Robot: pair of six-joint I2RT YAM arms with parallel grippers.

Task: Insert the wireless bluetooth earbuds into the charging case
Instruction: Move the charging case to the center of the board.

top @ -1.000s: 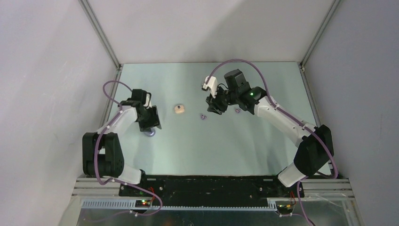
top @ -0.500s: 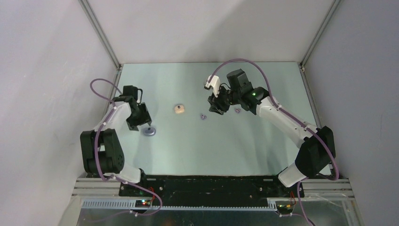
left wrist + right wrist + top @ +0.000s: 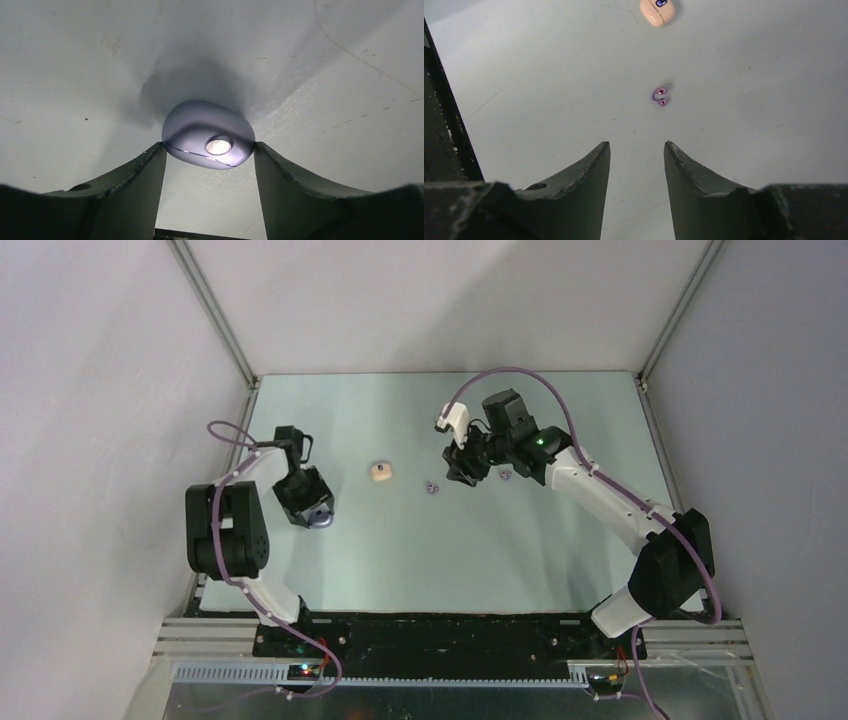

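A purple pebble-like charging case [image 3: 207,135] lies on the table, its near end right at the tips of my left gripper [image 3: 208,147]. The jaws stand apart, one tip at each side of the case. From above, the case [image 3: 322,522] peeks out under the left gripper [image 3: 312,510]. My right gripper [image 3: 636,145] is open with nothing between its fingers, and a tiny purple earbud [image 3: 659,96] lies a little ahead of it. From above, that earbud [image 3: 431,486] is left of the right gripper [image 3: 460,472]. Another purple earbud [image 3: 505,476] lies to its right.
A cream pebble-like case [image 3: 380,472] with a dark purple spot on top [image 3: 658,10] lies mid-table between the two arms. The grey side walls stand close to the left arm [image 3: 225,530]. The right arm [image 3: 610,500] stretches in from the near right corner.
The left gripper pulled off the purple case, leaving it on the table, then came back around it with wider jaws. The right gripper opened a little and barely moved.
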